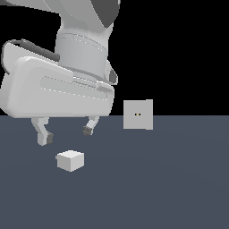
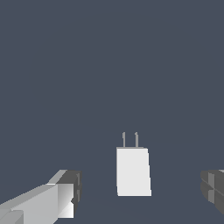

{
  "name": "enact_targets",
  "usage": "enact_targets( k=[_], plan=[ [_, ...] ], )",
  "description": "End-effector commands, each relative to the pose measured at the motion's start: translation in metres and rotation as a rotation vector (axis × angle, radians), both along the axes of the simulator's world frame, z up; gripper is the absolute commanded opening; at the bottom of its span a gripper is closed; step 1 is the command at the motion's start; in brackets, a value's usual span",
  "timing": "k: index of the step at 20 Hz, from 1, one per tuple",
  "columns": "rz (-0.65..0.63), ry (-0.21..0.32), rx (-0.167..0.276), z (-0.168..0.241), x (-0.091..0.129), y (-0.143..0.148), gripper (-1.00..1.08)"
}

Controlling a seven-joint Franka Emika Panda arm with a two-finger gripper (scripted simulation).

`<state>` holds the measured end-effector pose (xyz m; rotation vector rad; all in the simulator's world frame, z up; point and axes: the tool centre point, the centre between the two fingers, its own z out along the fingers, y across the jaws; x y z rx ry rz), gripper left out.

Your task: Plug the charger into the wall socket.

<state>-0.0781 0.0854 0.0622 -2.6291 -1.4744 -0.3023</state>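
**Charger waiting, grasp not yet made**

Gripper (image 1: 66,132) spread wide and empty, hovering left of centre in the exterior view. Charger (image 1: 70,160) resting on the dark floor (image 1: 170,188) just below, lower left of frame; wall socket (image 1: 138,114) upright at centre, well apart. Probably light, rigid, smooth-sided. Best pinched across the flat side faces, clear of the two prongs (image 2: 130,139).
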Motion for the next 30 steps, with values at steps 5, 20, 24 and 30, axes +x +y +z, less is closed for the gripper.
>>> enact_targets(
  k=[5, 20, 24, 30],
  plan=[
    [0.0, 0.0, 0.0, -0.007, 0.0, 0.0, 1.0],
    [0.001, 0.0, -0.001, -0.051, -0.001, 0.0, -1.0],
    [0.001, 0.0, -0.001, -0.051, -0.001, 0.0, -1.0],
    [0.001, 0.0, -0.002, -0.05, -0.001, 0.0, -1.0]
  ],
)
